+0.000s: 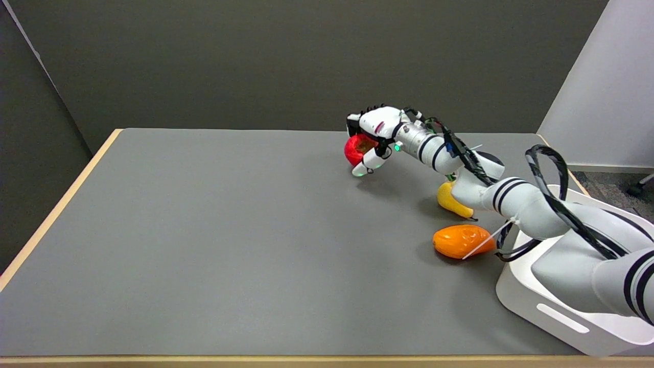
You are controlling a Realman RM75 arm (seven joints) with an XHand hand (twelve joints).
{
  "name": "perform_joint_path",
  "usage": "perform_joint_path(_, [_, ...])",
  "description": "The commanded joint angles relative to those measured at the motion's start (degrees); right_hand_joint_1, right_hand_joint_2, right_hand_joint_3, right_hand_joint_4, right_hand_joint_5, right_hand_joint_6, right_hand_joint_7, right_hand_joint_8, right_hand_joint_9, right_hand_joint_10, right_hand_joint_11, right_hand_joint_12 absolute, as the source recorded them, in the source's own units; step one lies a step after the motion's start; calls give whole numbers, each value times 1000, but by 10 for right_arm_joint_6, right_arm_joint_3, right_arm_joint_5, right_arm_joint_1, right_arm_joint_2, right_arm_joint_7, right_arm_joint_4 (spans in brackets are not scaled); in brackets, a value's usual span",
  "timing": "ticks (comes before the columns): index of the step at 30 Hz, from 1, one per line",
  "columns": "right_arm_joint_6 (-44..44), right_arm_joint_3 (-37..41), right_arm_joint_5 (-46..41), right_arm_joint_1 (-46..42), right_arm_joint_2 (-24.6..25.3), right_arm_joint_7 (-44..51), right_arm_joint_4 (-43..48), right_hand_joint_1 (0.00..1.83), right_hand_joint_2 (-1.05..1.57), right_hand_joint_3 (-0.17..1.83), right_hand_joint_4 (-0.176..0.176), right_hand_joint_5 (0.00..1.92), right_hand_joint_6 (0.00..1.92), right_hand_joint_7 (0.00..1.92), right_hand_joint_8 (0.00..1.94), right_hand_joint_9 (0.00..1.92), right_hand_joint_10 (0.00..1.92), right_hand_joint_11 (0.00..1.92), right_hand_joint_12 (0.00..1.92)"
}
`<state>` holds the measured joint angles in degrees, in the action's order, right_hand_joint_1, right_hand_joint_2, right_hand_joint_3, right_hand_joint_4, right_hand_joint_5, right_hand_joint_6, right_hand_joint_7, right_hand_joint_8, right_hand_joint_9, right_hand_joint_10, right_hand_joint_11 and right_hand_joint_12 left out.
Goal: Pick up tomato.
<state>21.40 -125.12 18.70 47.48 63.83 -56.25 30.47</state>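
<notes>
A shiny red tomato (356, 149) is at the far right-centre of the grey table (204, 245). My right hand (373, 135) is wrapped over it from the right, fingers curled across its top and the thumb beneath its near side. A shadow lies on the table below and to the right of the hand, so the tomato looks raised a little off the surface. The hand hides the tomato's top and lower right edge.
An orange fruit (460, 240) lies at the right near a white bin (562, 319) at the lower right corner. A yellow fruit (449, 200) sits behind it, partly under my forearm. Table edges run along the left and front.
</notes>
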Motion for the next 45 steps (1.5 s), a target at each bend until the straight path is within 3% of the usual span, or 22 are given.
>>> perform_joint_path(1, [32, 124, 1, -70, -64, 1, 182, 1172, 1159, 231, -112, 557, 1552, 856, 1356, 848, 1216, 779, 1513])
perform_joint_path(9, [4, 235, -1, -159, -147, 1, 364, 1178, 1129, 273, -108, 579, 1531, 868, 1343, 864, 1245, 789, 1546])
perform_joint_path(15, [-46, 376, -12, -301, -186, 1, 511, 1175, 1112, 300, -93, 594, 1532, 873, 1328, 867, 1266, 788, 1576])
perform_joint_path(19, [-40, 489, -96, -414, -177, 0, 569, 1166, 1099, 335, -75, 596, 1559, 863, 1334, 864, 1277, 786, 1596])
perform_joint_path(26, [4, 603, -191, -529, -151, 1, 620, 1167, 1087, 354, -69, 604, 1557, 866, 1329, 860, 1285, 780, 1614])
perform_joint_path(35, [155, 709, -355, -652, -111, 1, 624, 1165, 1095, 335, -67, 607, 1547, 865, 1329, 852, 1300, 764, 1653])
perform_joint_path(38, [189, 743, -376, -682, -99, 11, 642, 1166, 1097, 331, -67, 608, 1541, 865, 1330, 852, 1310, 761, 1680])
perform_joint_path(45, [154, 838, -380, -757, -60, 43, 720, 1178, 1080, 352, -94, 617, 1491, 881, 1353, 846, 1315, 760, 1721])
